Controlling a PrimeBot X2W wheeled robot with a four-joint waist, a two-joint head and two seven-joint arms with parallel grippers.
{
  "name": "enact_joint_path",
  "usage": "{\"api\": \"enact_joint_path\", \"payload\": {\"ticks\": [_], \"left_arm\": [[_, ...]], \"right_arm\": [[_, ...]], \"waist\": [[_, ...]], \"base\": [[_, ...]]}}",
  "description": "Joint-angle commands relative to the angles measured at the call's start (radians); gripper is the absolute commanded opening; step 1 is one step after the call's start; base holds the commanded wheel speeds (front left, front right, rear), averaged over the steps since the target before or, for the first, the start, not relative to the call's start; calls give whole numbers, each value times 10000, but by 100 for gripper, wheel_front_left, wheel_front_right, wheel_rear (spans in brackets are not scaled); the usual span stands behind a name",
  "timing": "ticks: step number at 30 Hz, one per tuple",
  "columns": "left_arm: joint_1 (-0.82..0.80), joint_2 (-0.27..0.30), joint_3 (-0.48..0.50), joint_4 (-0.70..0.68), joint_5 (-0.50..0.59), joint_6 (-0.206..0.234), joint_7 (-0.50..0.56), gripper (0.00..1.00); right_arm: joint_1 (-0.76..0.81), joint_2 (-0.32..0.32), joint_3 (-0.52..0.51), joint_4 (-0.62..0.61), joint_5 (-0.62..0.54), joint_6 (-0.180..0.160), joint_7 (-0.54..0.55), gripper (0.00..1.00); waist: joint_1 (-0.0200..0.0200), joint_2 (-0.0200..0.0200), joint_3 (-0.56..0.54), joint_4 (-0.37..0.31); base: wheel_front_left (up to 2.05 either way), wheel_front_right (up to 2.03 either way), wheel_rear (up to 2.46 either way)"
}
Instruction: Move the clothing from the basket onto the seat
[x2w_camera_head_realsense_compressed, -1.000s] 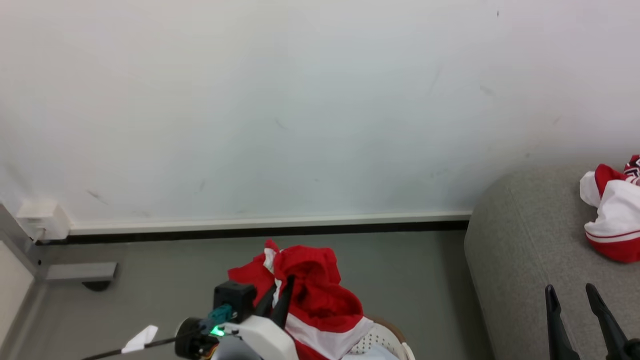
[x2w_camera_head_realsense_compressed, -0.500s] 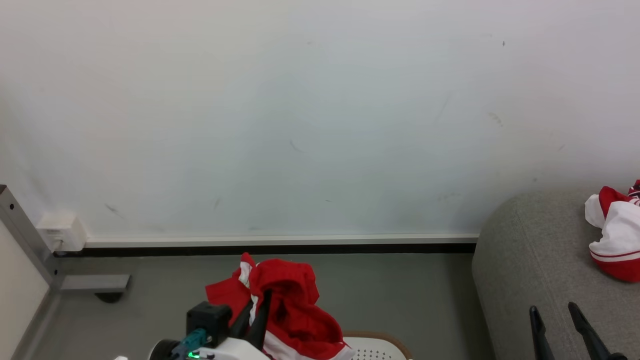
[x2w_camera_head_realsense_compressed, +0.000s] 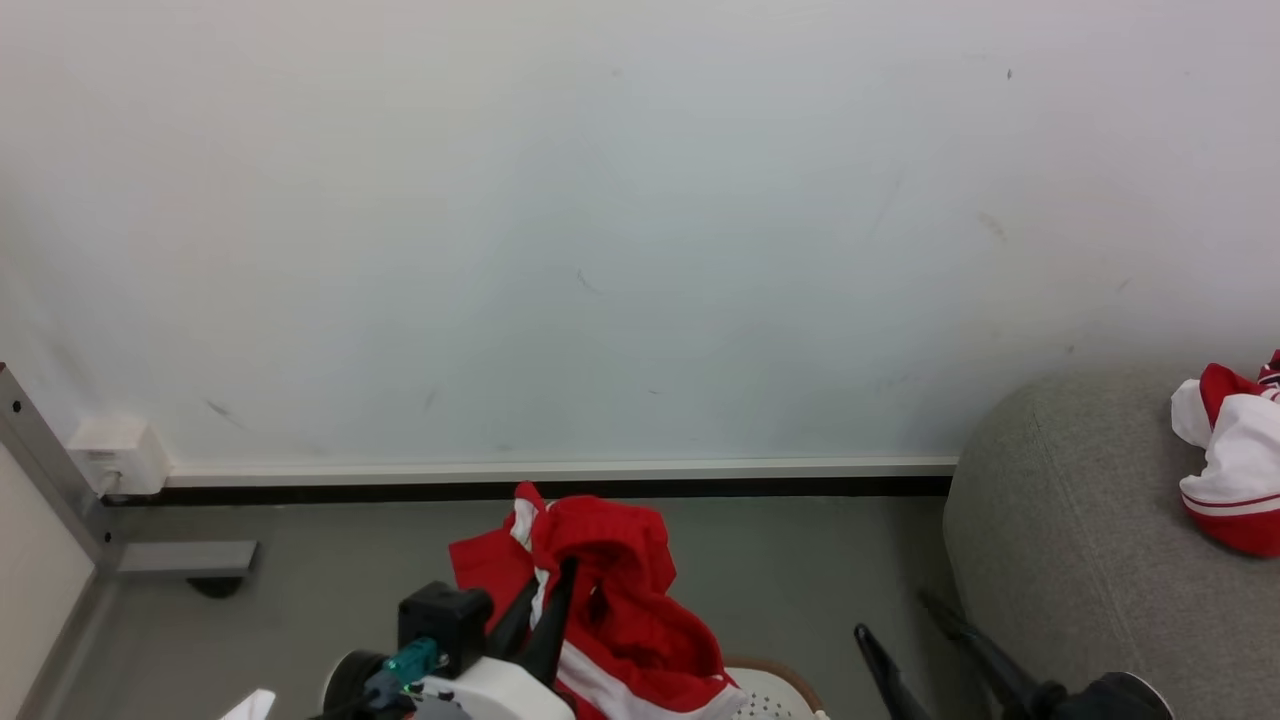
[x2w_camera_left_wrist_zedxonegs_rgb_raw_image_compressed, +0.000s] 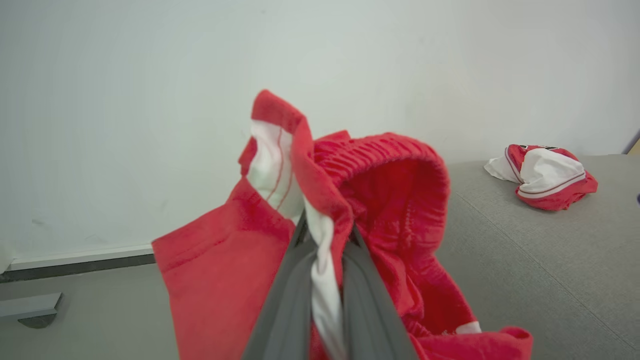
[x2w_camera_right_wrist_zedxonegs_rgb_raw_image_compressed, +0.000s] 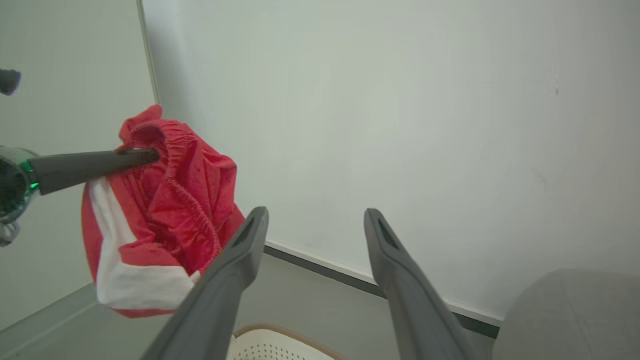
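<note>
My left gripper (x2w_camera_head_realsense_compressed: 548, 600) is shut on a red garment with white stripes (x2w_camera_head_realsense_compressed: 610, 575), held up above the basket (x2w_camera_head_realsense_compressed: 775, 688), whose brown rim and perforated cream wall peek in at the bottom. The left wrist view shows the two fingers (x2w_camera_left_wrist_zedxonegs_rgb_raw_image_compressed: 295, 280) pinching a white fold of that clothing (x2w_camera_left_wrist_zedxonegs_rgb_raw_image_compressed: 395, 190). My right gripper (x2w_camera_head_realsense_compressed: 893, 615) is open and empty between the basket and the grey seat (x2w_camera_head_realsense_compressed: 1080, 540). Its fingers (x2w_camera_right_wrist_zedxonegs_rgb_raw_image_compressed: 235, 270) spread wide, with the hanging garment (x2w_camera_right_wrist_zedxonegs_rgb_raw_image_compressed: 175, 200) to their left. Another red-and-white garment (x2w_camera_head_realsense_compressed: 1235, 470) lies on the seat (x2w_camera_left_wrist_zedxonegs_rgb_raw_image_compressed: 550, 260).
A white wall with a dark baseboard (x2w_camera_head_realsense_compressed: 550, 490) runs across the back. At the left stand a grey metal frame foot (x2w_camera_head_realsense_compressed: 180, 556) and a white wall box (x2w_camera_head_realsense_compressed: 110, 455). Grey floor lies between the basket and the wall.
The head camera shifted. My right gripper swung left from in front of the seat to beside the basket. The left gripper keeps its hold on the red garment.
</note>
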Motion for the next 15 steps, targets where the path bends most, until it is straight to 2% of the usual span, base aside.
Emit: {"api": "enact_joint_path", "payload": {"ticks": [1, 9, 15], "left_arm": [[-118, -11, -31, -62, 76, -49, 45, 0], [-477, -235, -524, -177, 205, -327, 204, 0], [-725, -482, -852, -172, 269, -477, 262, 0]], "right_arm": [[-235, -176, 297, -42, 150, -22, -31, 100], [-1848, -907, 2953, -103, 1513, -22, 224, 100], [-2899, -1258, 4406, 36, 2610, -22, 261, 100]], "waist": [[0, -1, -2, 8], [0, -1, 11, 163], [0, -1, -15, 262]], "base": [[0, 0, 0], [0, 0, 0], [0, 0, 0]]}}
